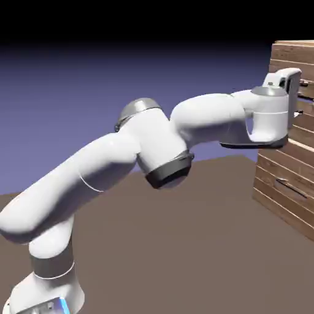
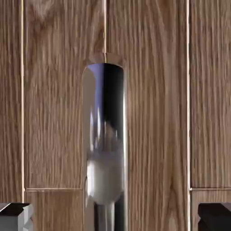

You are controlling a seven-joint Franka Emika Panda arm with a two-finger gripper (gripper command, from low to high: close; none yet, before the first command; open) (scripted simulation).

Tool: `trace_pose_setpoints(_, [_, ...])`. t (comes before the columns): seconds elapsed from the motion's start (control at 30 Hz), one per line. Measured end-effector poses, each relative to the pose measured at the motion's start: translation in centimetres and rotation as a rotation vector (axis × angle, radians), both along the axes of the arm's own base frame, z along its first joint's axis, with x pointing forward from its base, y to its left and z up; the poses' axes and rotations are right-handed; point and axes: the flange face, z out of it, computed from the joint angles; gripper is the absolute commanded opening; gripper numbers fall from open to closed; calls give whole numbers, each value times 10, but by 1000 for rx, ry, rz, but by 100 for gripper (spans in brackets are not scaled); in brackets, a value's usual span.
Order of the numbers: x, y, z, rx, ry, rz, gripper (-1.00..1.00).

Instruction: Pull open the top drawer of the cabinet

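Spread fingers point(image 2: 115, 219) straddle the top drawer's handle point(image 2: 104, 149), holding nothing. Approach seems finished; next, close, then pull.

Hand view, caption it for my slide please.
Open gripper with its fingertips on either side of a shiny metal bar handle on brown wooden planks.

The white robot arm point(image 1: 101, 162) is being viewed side-on from well back, facing toward the brown wooden-plank cabinet point(image 1: 285, 175). Its planks are being shared by the hand view, looking straight on from very near; which planks, it is hard to say.
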Motion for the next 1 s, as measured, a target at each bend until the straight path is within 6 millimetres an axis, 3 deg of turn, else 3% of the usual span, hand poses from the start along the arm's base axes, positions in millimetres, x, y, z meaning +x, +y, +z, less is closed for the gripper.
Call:
trace_pose_setpoints(0.07, [10,0,-3,-3,2,-1,0])
trace_pose_setpoints(0.1, [12,0,-4,-4,2,-1,-100])
trace_pose_setpoints(0.17, [12,0,-4,-4,2,-1,-100])
trace_pose_setpoints(0.47, [-34,0,-4,-4,2,-1,-100])
trace_pose_setpoints(1.0, [-153,0,-4,-5,2,0,-100])
